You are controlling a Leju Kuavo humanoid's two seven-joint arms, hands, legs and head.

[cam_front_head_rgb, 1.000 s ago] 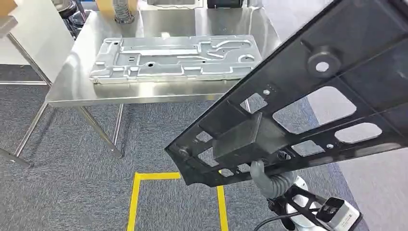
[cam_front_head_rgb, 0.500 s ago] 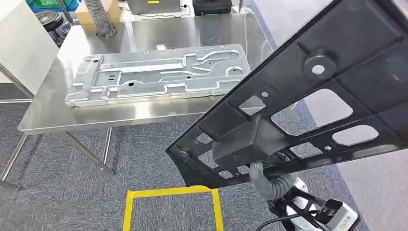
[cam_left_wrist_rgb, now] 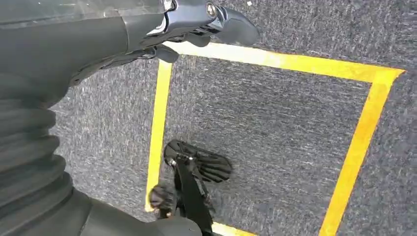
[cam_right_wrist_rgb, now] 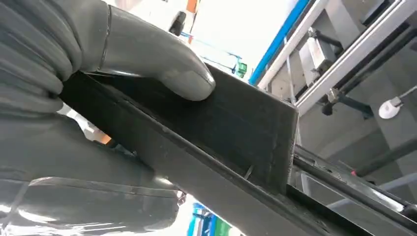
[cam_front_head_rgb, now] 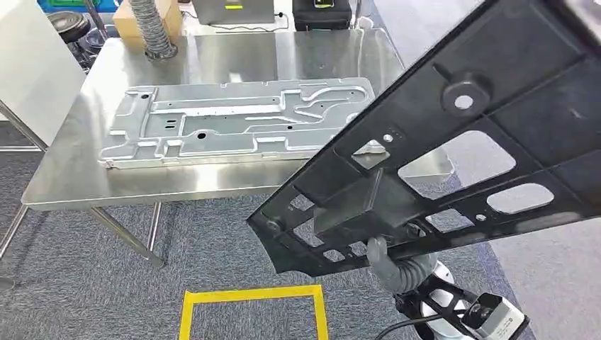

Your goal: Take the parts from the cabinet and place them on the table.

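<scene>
Metal plate [cam_front_head_rgb: 237, 122] on table [cam_front_head_rgb: 92, 180].

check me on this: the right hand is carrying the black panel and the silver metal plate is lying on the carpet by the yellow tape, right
Not quite. The silver metal plate lies flat on the steel table, not on the carpet, as the head view shows. The rest holds: the right hand grips the black panel, its thumb pressed on the panel's edge in the right wrist view, and the yellow tape marks the carpet nearer the robot.

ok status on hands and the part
Right hand gripping black panel. Left hand holds nothing. Silver plate already lies on table.
</scene>
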